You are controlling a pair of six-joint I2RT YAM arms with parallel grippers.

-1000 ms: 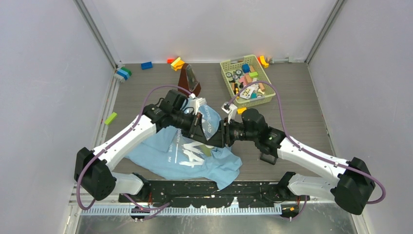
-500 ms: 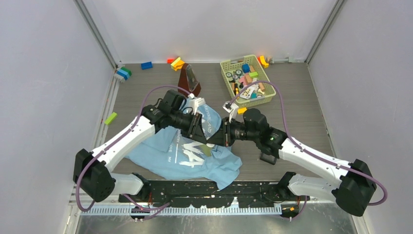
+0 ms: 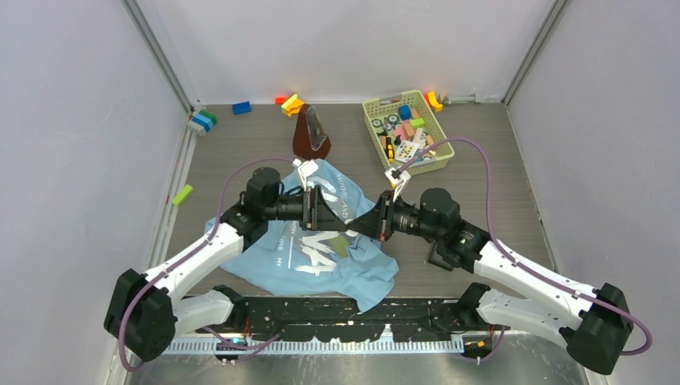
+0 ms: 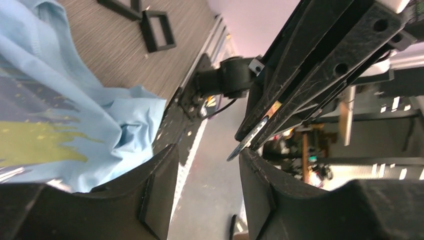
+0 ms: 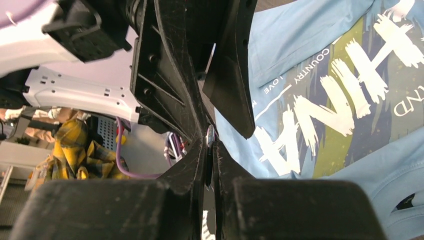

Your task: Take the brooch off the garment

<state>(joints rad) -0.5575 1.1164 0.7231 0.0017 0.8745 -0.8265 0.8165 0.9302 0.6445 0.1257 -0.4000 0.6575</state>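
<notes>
The garment (image 3: 321, 265) is a light blue T-shirt with a white and navy print, lying crumpled on the table in front of the arm bases. It also shows in the left wrist view (image 4: 75, 110) and the right wrist view (image 5: 330, 100). My two grippers meet tip to tip above its chest. My right gripper (image 3: 361, 227) (image 5: 210, 150) is shut on the brooch (image 5: 210, 142), a small flat disc. In the left wrist view the brooch (image 4: 248, 141) pokes out silvery with a golden glint. My left gripper (image 3: 322, 215) (image 4: 207, 155) is open, its right finger (image 4: 260, 170) beside the disc's edge.
A green basket (image 3: 405, 132) of toys stands at the back right. A brown cone-shaped object (image 3: 309, 132) stands behind the shirt. Coloured blocks lie along the back wall, and a green block (image 3: 182, 194) at the left. A small black tray (image 4: 157, 31) lies near the right arm.
Both wrists have drawn back, the left one leftwards and the right one rightwards. The fingertips still meet over the shirt's chest.
</notes>
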